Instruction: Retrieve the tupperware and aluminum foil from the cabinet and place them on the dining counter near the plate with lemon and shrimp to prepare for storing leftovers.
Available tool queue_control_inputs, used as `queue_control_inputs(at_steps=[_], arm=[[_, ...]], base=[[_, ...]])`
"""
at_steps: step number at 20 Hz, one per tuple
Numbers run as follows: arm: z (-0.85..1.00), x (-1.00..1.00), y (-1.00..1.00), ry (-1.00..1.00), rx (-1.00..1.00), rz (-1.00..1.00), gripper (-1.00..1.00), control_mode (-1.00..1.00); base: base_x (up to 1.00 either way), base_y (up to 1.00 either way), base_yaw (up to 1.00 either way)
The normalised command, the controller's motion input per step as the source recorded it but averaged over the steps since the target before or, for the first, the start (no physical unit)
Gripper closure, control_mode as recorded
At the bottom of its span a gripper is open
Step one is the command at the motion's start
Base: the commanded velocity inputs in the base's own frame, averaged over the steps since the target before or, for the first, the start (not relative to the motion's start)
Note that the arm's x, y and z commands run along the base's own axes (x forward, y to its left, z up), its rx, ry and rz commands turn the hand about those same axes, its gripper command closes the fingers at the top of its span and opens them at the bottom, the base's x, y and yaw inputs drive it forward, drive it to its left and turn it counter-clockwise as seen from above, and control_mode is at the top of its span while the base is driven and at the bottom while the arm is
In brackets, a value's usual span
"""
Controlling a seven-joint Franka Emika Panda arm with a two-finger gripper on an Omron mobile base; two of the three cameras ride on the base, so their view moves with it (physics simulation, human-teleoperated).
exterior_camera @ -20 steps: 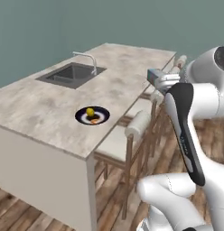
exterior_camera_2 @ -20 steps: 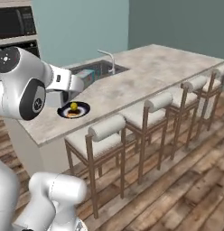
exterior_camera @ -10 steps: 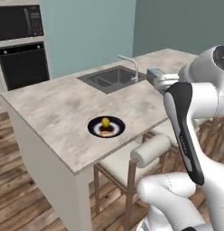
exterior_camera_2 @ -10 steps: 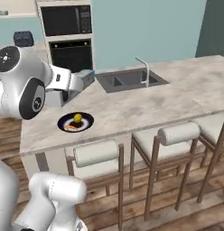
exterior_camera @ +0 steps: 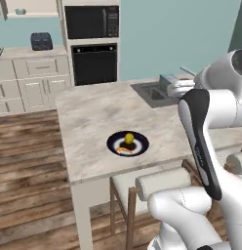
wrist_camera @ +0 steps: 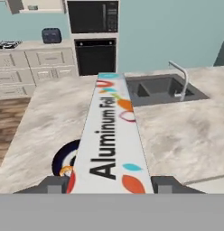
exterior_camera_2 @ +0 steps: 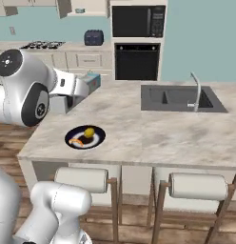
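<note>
My gripper [wrist_camera: 109, 185] is shut on the aluminum foil [wrist_camera: 111, 135], a long white box with black lettering and coloured shapes held lengthwise over the dining counter [exterior_camera: 89, 117]. From the right base view its teal end [exterior_camera_2: 93, 81] sticks out of the gripper [exterior_camera_2: 79, 88] above the counter's left part. The plate with lemon and shrimp [exterior_camera_2: 85, 137] sits just below and in front of it, half hidden under the box in the hand view [wrist_camera: 63, 161]. The tupperware [exterior_camera_2: 80, 10] stands far back on the shelf of the open cabinet [exterior_camera: 25, 6].
A sink with a tap [exterior_camera_2: 179, 97] is set into the counter to the right. Padded stools [exterior_camera_2: 84, 178] line the near edge. Far back are a dark navy toaster [exterior_camera: 41, 40], a black oven and microwave [exterior_camera_2: 138, 40], and a hob [exterior_camera_2: 41, 45].
The base has driven and turned, so the whole scene has swung: the back wall with oven and cabinets has come into sight. The foil stays in the gripper above the counter.
</note>
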Motion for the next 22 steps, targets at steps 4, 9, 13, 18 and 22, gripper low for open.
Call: queue_control_inputs(at_steps=[4, 9, 13, 18, 22], arm=[[0.0, 0.0, 0.0, 0.0, 0.0, 0.0, 1.0, 1.0], [-0.1, 0.12, -0.02, -0.01, 0.01, 0.08, 1.0, -1.0], [-0.46, 0.57, -0.16, -0.02, 0.04, 0.3, 1.0, -1.0], [-0.38, 0.34, -0.64, -0.02, 0.03, 0.08, 1.0, -1.0], [-0.64, 0.27, -0.69, 0.02, 0.0, -0.1, 1.0, -1.0]], base=[[0.73, -0.45, 0.69], [0.58, -0.22, 0.45], [0.0, 0.0, 0.0], [0.0, 0.0, 0.0], [0.0, 0.0, 0.0]])
